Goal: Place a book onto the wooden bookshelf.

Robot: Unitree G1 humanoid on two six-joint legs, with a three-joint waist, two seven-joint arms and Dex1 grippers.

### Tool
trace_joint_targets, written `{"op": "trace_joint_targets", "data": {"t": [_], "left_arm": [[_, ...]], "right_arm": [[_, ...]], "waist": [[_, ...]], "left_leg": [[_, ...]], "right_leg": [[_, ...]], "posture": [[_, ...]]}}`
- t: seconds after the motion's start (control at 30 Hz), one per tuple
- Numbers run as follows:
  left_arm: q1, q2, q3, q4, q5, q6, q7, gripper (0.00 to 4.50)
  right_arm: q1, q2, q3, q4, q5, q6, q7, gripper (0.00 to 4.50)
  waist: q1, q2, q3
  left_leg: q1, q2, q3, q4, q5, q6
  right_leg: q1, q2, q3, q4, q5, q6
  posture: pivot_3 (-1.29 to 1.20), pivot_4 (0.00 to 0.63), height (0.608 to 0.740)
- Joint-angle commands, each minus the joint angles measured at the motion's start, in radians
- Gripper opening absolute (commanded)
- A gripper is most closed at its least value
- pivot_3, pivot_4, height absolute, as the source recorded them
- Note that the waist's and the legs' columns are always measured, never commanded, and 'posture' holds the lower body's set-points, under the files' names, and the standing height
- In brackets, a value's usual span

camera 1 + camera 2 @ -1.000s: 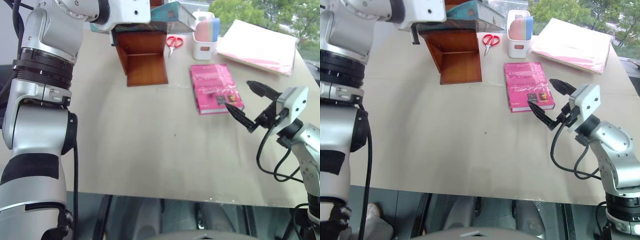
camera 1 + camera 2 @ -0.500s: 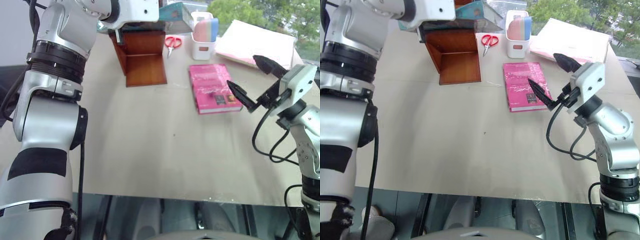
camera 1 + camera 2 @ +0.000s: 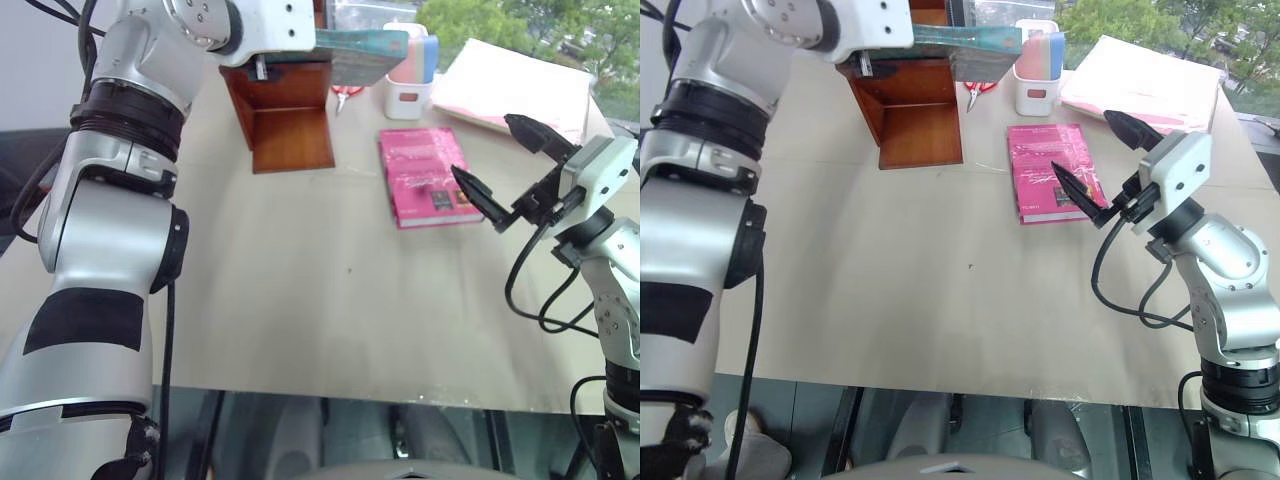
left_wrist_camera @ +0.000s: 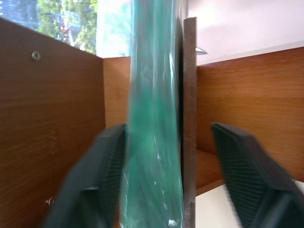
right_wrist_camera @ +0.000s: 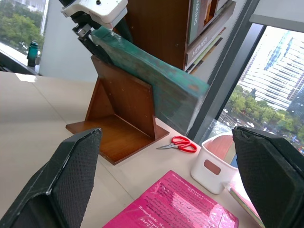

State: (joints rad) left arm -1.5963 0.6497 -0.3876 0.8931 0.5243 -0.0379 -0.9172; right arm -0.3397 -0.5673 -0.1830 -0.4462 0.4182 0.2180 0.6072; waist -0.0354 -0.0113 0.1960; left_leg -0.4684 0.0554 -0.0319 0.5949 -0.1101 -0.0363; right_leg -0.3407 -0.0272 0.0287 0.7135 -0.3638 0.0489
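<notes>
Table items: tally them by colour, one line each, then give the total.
Teal: 1, book
Magenta: 1, book
Pale pink: 1, folder
Red: 1, scissors
White: 1, pen holder
Reddish-brown: 1, bookshelf
Total: 6

Beige tabletop [image 3: 300,300] w/ dark gap below its near edge. Big windows behind the desk: daylight, green trees [image 3: 480,20], hi-rise bldgs [image 5: 280,61] across a street. Dark window frame [image 5: 232,61] runs diagonally, next to a tall brown cabinet [image 5: 156,28] w/ books on shelves. Pale grey wall [image 5: 57,52] beyond the desk's far corner.
</notes>
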Motion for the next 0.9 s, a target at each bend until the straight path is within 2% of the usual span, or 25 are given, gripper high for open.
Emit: {"op": "trace_joint_targets", "data": {"t": [0.03, 0.13, 0.27, 0.47, 0.53, 0.63, 0.7, 0.83, 0.9], "left_arm": [[0.013, 0.032, 0.105, -0.139, -0.094, -0.002, 0.007, 3.57], [0.110, 0.023, 0.246, -0.360, -0.296, 0.050, -0.066, 3.57], [0.359, -0.056, 0.444, -0.767, -0.637, 0.279, -0.104, 3.57], [0.648, -0.112, 0.541, -1.107, -0.859, 0.615, 0.015, 3.57], [0.877, -0.139, 0.618, -1.219, -0.927, 0.696, 0.070, 3.57], [1.183, -0.113, 0.716, -1.286, -0.946, 0.690, 0.079, 3.57], [1.324, -0.070, 0.778, -1.277, -0.960, 0.666, 0.049, 3.57], [1.467, 0.001, 0.840, -1.207, -0.969, 0.597, -0.003, 3.57], [1.503, 0.023, 0.857, -1.142, -0.977, 0.556, -0.032, 3.57]], "right_arm": [[-0.009, -0.014, -0.026, -0.030, 0.018, -0.005, 0.004, 4.50], [-0.021, -0.018, -0.019, -0.014, 0.017, -0.009, 0.013, 4.50], [-0.033, -0.023, 0.010, 0.008, 0.018, 0.008, 0.036, 4.50], [-0.027, -0.026, 0.040, 0.028, 0.013, 0.055, 0.047, 4.50], [0.024, -0.035, 0.043, 0.024, -0.011, 0.098, 0.022, 4.50], [0.157, -0.089, -0.019, 0.004, -0.027, 0.144, 0.029, 4.50], [0.261, -0.133, -0.088, -0.019, -0.016, 0.158, 0.055, 4.50], [0.400, -0.185, -0.195, -0.041, 0.015, 0.172, 0.094, 4.50], [0.445, -0.202, -0.231, -0.046, 0.027, 0.185, 0.114, 4.50]], "waist": [[0.000, 0.000, 0.000], [0.000, 0.000, 0.000], [-0.001, 0.001, -0.001], [-0.003, 0.001, -0.001], [-0.003, 0.002, -0.002], [-0.003, 0.004, -0.005], [0.001, 0.003, -0.003], [0.024, 0.002, -0.003], [0.024, 0.003, -0.004]], "left_leg": [[0.000, 0.000, 0.000, 0.000, 0.000, 0.000], [0.000, 0.000, 0.000, 0.000, 0.000, 0.000], [0.001, 0.001, 0.000, 0.000, 0.000, -0.001], [0.003, 0.001, -0.001, 0.003, 0.001, -0.001], [0.003, 0.001, -0.002, 0.003, 0.000, -0.001], [0.010, 0.001, 0.000, 0.001, -0.001, 0.001], [0.009, 0.001, 0.000, 0.000, -0.003, 0.004], [0.009, 0.001, -0.002, 0.001, -0.003, 0.005], [0.019, 0.001, 0.000, 0.001, -0.004, 0.004]], "right_leg": [[0.000, 0.000, 0.000, 0.000, 0.000, 0.000], [0.000, 0.000, 0.000, 0.000, 0.000, 0.000], [0.001, -0.001, 0.000, 0.001, 0.000, 0.000], [0.003, 0.000, 0.000, 0.003, 0.000, 0.000], [0.003, 0.000, -0.001, 0.004, 0.000, 0.000], [0.010, 0.000, 0.001, 0.000, 0.000, 0.000], [0.009, 0.000, 0.000, -0.001, 0.000, -0.001], [0.009, 0.000, -0.001, 0.000, 0.000, -0.001], [0.019, -0.002, -0.001, -0.001, 0.000, -0.001]], "posture": [[0.00, 0.150, 0.740], [0.00, 0.150, 0.740], [0.00, 0.150, 0.740], [0.00, 0.150, 0.740], [0.00, 0.150, 0.740], [0.00, 0.150, 0.740], [0.00, 0.150, 0.740], [0.00, 0.150, 0.740], [0.00, 0.150, 0.740]]}}
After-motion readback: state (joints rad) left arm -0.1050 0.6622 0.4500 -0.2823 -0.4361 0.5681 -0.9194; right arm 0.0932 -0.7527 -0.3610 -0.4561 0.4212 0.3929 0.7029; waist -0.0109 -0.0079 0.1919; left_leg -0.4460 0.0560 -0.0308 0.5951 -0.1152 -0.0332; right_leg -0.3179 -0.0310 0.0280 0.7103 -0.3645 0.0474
